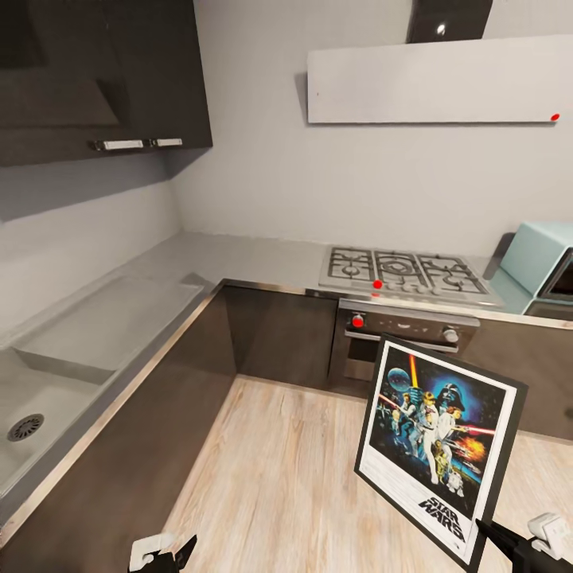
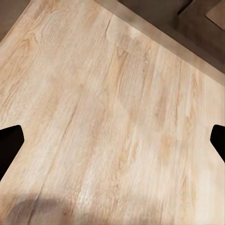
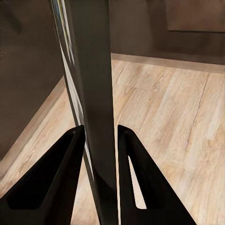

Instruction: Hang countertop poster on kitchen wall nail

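Kitchen desk (image 1: 239, 259): light-grey L-shaped worktop over dark cabinets, running from 9 o'clock round to 2 o'clock in the head view; carries a moulded sink (image 1: 48, 398) and a steel gas hob (image 1: 407, 272).

Wood-plank floor (image 1: 278, 469): bare, at 6 o'clock.

Poster (image 1: 436, 446): off the desk, held aloft over the floor at 4 o'clock, tilted. Upright rectangle, thin black frame, white border, colourful figures on dark blue, black "STAR WARS" logo at its foot.

Right hand (image 3: 99, 140): clenched on the poster's edge, one finger each side.

Left hand (image 2: 112, 136): released, fingers wide apart, holding nothing.

Progress: pickup done, judging by the hold. Carrying to a wall nail and hanging remain; no nail can be made out.
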